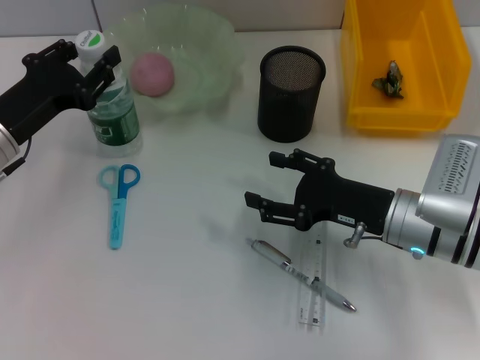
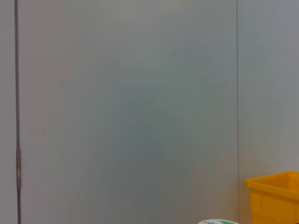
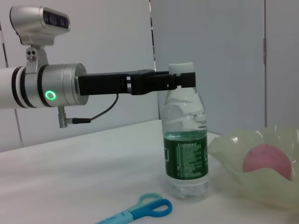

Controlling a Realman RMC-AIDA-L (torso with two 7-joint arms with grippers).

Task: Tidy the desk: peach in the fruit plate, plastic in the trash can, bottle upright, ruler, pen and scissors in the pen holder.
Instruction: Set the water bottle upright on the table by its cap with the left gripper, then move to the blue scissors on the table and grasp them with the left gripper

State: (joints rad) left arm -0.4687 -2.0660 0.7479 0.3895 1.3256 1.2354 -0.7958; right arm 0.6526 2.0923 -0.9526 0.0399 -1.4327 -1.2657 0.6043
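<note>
The water bottle [image 1: 114, 112] stands upright at the back left. My left gripper [image 1: 91, 57] is closed, with a finger on either side of its neck just under the white cap. The right wrist view shows the same bottle [image 3: 185, 154] and left gripper [image 3: 184, 79]. The pink peach [image 1: 152, 73] lies in the translucent green fruit plate [image 1: 217, 56]. My right gripper [image 1: 260, 180] hovers open and holds nothing, just behind the pen [image 1: 300, 274], which lies across the clear ruler [image 1: 315, 296]. Blue scissors [image 1: 118, 202] lie flat at the left. The black mesh pen holder [image 1: 291, 94] stands behind. Crumpled plastic [image 1: 390, 80] sits in the yellow trash can [image 1: 360, 82].
The yellow trash can stands at the back right, next to the pen holder. The left wrist view shows a grey wall panel, a corner of the yellow bin [image 2: 275, 196] and the top of the bottle cap [image 2: 217, 222].
</note>
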